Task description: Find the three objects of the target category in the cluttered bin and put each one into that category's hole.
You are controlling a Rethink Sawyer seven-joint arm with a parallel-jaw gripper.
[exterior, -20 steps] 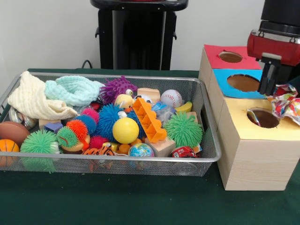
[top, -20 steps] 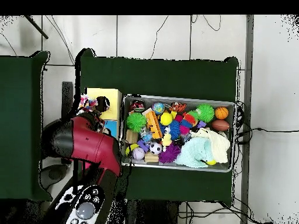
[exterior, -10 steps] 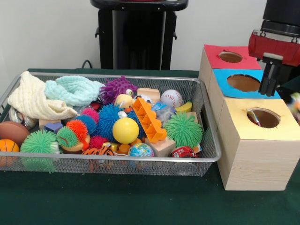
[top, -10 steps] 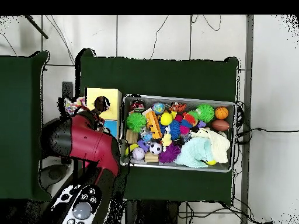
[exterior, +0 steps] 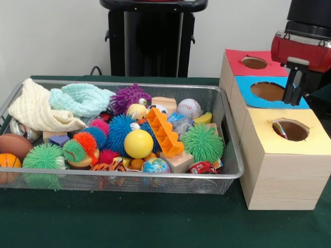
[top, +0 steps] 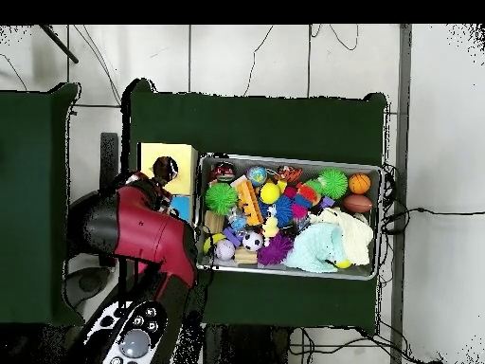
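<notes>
- The gripper (exterior: pixel 294 92) hangs over the wooden sorting box (exterior: pixel 282 170), above the blue-topped section (exterior: pixel 247 85) and near its edge toward the yellow top; nothing is visible in it.
- Its dark fingers (exterior: pixel 290 87) point downward, closed together.
- In the overhead view the red and black arm (top: pixel 142 232) covers much of the box, and the gripper itself is hidden beneath it.
- The box stands at the table's (exterior: pixel 129 222) edge just beside the bin; it has a red top with a round hole (exterior: pixel 254 62), a blue top with a hole (exterior: pixel 268 91), and a yellow top with a hole (exterior: pixel 290 129).
- The wire mesh bin (exterior: pixel 227 173) holds the clutter: a baseball (exterior: pixel 189 108) near its far corner by the box, a yellow ball (exterior: pixel 138 143) in the middle, a globe ball (exterior: pixel 155 166) at the near rim.
- A green spiky ball (exterior: pixel 202 142) lies beside an orange toothed block (exterior: pixel 164 132); a blue spiky ball (exterior: pixel 119 132) and a purple spiky ball (exterior: pixel 129 95) lie further in.
- A cream cloth (exterior: pixel 36 109) and a mint knitted cloth (exterior: pixel 83 99) fill the far corner away from the box.
- A basketball (exterior: pixel 8 161) and a brown football (exterior: pixel 14 145) sit at the end farthest from the box.
</notes>
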